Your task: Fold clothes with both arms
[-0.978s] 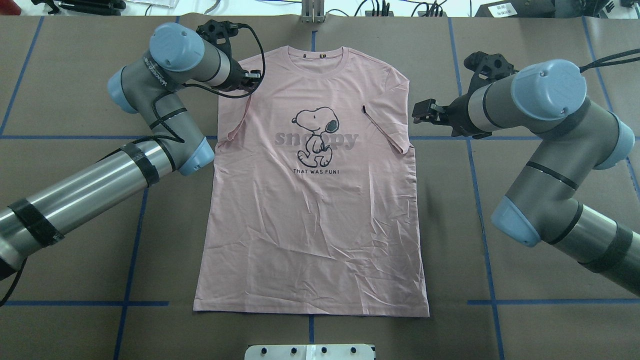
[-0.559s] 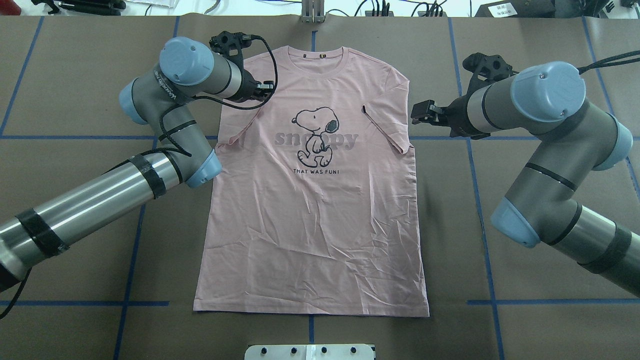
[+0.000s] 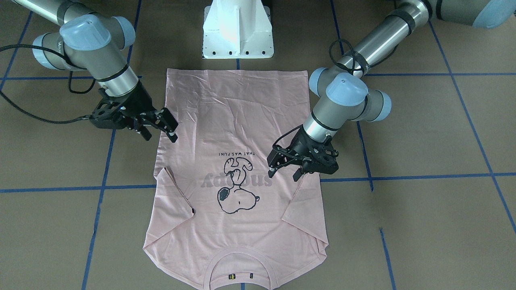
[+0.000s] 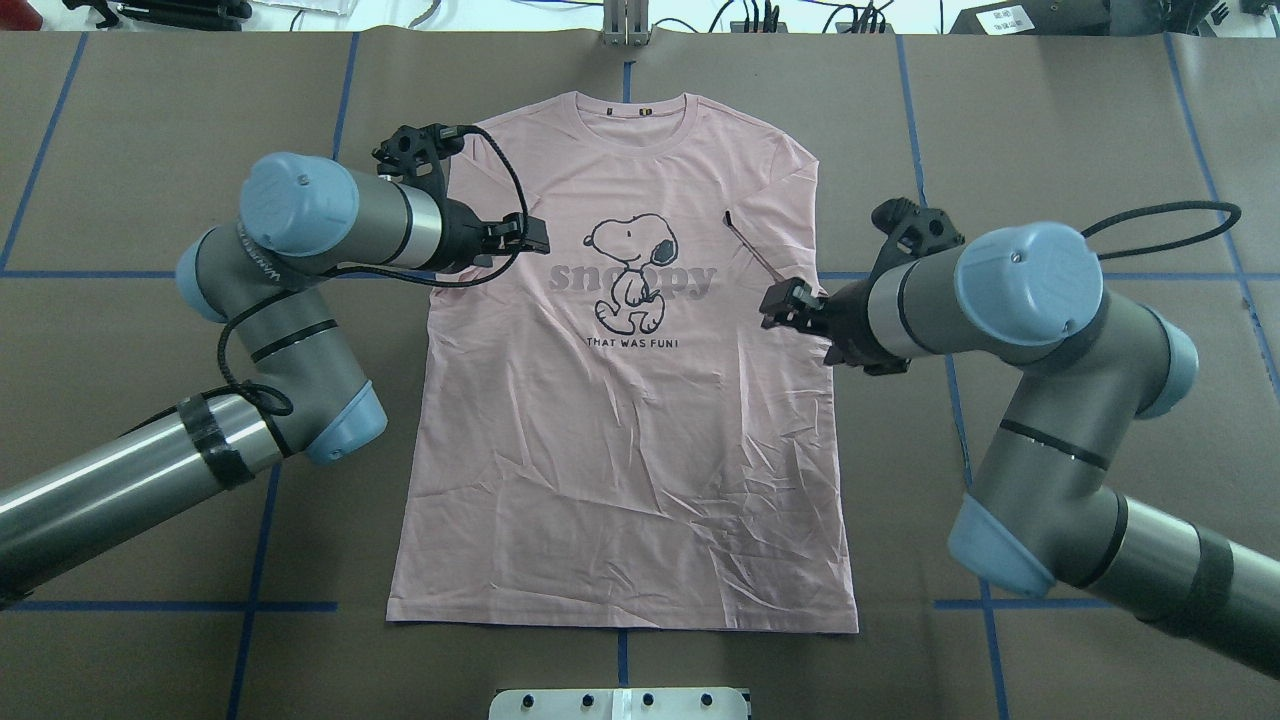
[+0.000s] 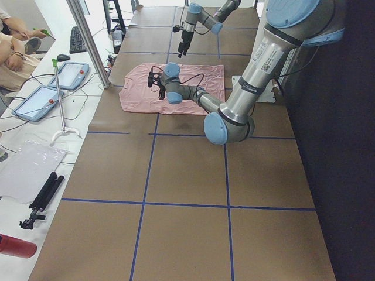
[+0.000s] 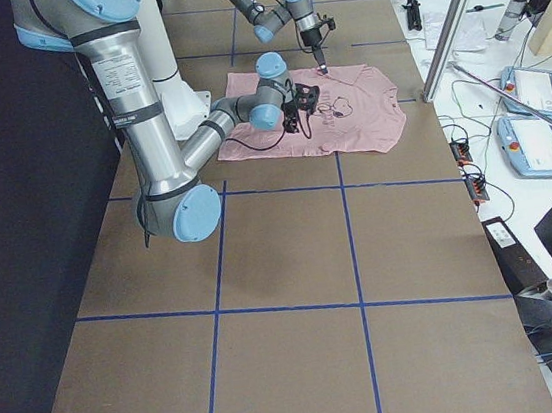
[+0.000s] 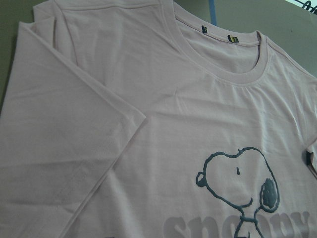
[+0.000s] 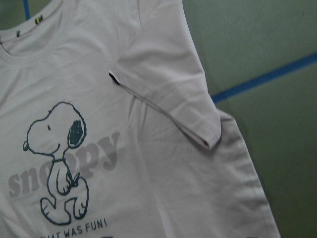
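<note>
The pale pink T-shirt (image 4: pixel 620 450) lies flat and face up on the table, collar (image 4: pixel 630 108) away from the robot and both sleeves folded inward. My left gripper (image 4: pixel 530 235) hovers open over the left sleeve beside the dog print (image 4: pixel 630 270); in the front view this left gripper (image 3: pixel 284 174) has its fingers apart and holds nothing. Open too, my right gripper (image 4: pixel 778 303) hangs over the shirt's right edge, just below the folded sleeve with the black tag (image 8: pixel 114 78); the front view has this right gripper (image 3: pixel 160 129) empty. Neither wrist view shows fingers.
The white pedestal base (image 3: pixel 238 30) stands behind the hem. Blue tape lines (image 4: pixel 960 400) cross the brown table. A white plate (image 4: pixel 620 703) sits at the near edge. Tablets (image 5: pixel 70 73) and a seated person (image 5: pixel 14 29) are beside the table's far side.
Both grippers came toward the robot and inward. The left one went from the shoulder to beside the print, the right one from off the shirt to its right edge. The left sleeve has been laid down inward; the rest of the shirt has not moved.
</note>
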